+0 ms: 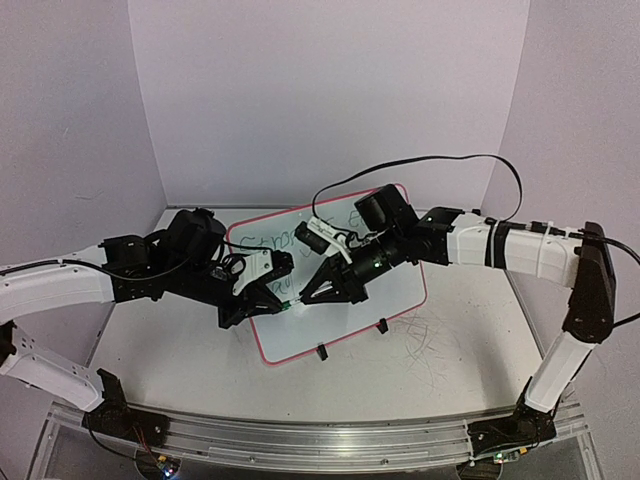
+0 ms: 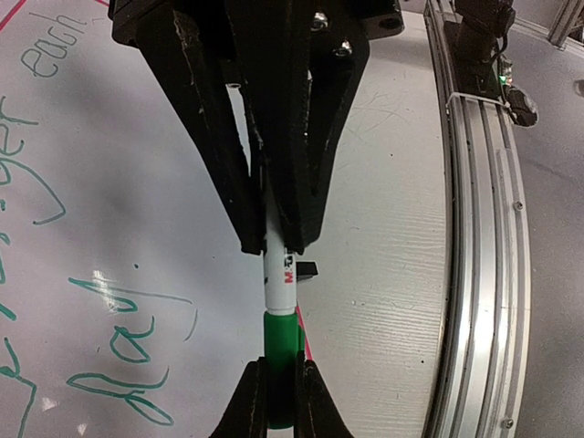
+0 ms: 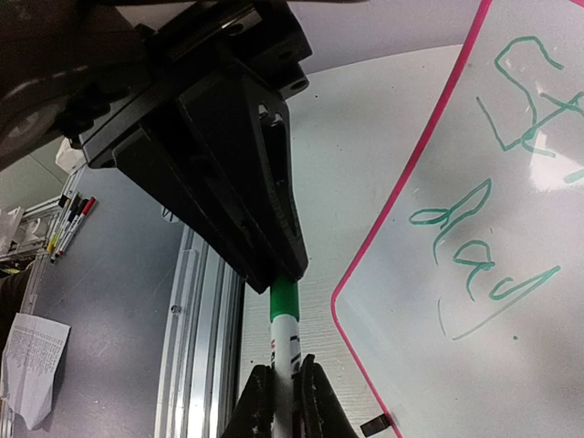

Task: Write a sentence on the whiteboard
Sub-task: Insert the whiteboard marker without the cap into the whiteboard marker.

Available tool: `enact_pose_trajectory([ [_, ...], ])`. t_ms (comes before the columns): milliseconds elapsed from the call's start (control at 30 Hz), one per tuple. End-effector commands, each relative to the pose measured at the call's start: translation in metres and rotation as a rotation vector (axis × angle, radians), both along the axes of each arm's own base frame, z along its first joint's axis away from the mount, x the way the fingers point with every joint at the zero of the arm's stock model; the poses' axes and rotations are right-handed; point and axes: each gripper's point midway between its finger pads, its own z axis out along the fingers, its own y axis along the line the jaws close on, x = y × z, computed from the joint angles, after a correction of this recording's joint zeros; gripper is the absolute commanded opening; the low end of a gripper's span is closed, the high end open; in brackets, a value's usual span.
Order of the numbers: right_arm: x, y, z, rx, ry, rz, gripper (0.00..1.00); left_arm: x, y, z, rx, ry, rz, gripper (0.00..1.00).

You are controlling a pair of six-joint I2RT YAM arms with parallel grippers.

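Note:
The whiteboard [image 1: 300, 335] lies tilted at mid-table, pink-rimmed, with the green cursive sentence [image 1: 262, 240] on it. "each" [image 2: 55, 46] and "day" [image 2: 119, 356] are readable in the left wrist view, and "day" [image 3: 474, 255] in the right wrist view. Over the board's near-left edge both grippers meet on one marker [image 1: 294, 303]. My left gripper [image 2: 278, 401] is shut on its green cap [image 2: 281, 342]. My right gripper [image 3: 286, 401] is shut on the white barrel [image 3: 285, 342]. Cap and barrel sit joined, with no gap showing.
Two black clip feet [image 1: 322, 352] [image 1: 382, 326] stand on the board's near edge. Faint scribbles [image 1: 430, 335] mark the table at the right. An aluminium rail [image 1: 300, 440] runs along the front. Spare markers [image 3: 71, 219] and a paper sheet [image 3: 32, 365] lie beyond the table.

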Motion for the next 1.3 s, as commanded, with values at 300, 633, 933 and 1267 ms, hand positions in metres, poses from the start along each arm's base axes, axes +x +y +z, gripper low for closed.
enact_pose_trajectory([
  [300,-0.017,0.024,0.006,0.078,0.033,0.064,0.0,0.005,-0.019,0.045,-0.105,-0.078,-0.027,0.0],
  [633,-0.021,0.031,0.002,0.076,0.036,0.047,0.0,0.005,-0.019,0.048,-0.109,-0.083,-0.021,0.0],
  [933,-0.028,0.038,0.0,0.084,0.047,0.048,0.0,0.003,-0.016,0.054,-0.125,-0.087,-0.007,0.0],
  [1267,-0.038,0.047,-0.008,0.084,0.069,0.055,0.0,0.002,-0.014,0.058,-0.141,-0.098,0.003,0.0],
])
